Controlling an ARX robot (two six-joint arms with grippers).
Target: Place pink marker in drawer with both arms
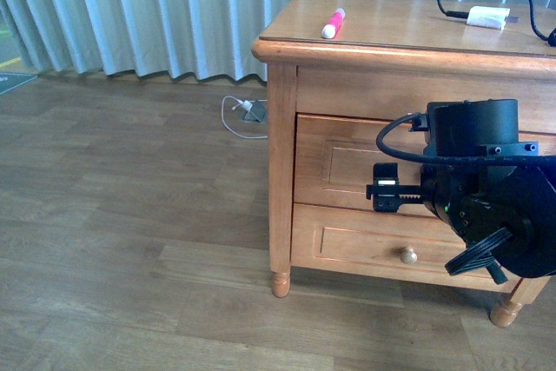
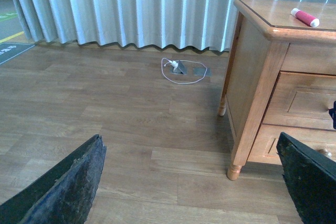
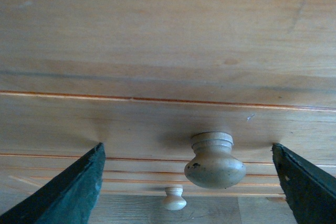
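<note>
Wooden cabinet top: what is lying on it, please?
On the wooden cabinet lie the pink marker toward the left and a white charger with a black cable further right. Nothing covers them. The top's right end is outside the picture, so it stays unseen.

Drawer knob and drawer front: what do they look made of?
Knob: looks like turned wood, pale and matte, with small dark chips on its face. Drawer front: light wood, solid or veneer I cannot tell, with visible grain and a satin, lacquered-looking sheen.
</note>
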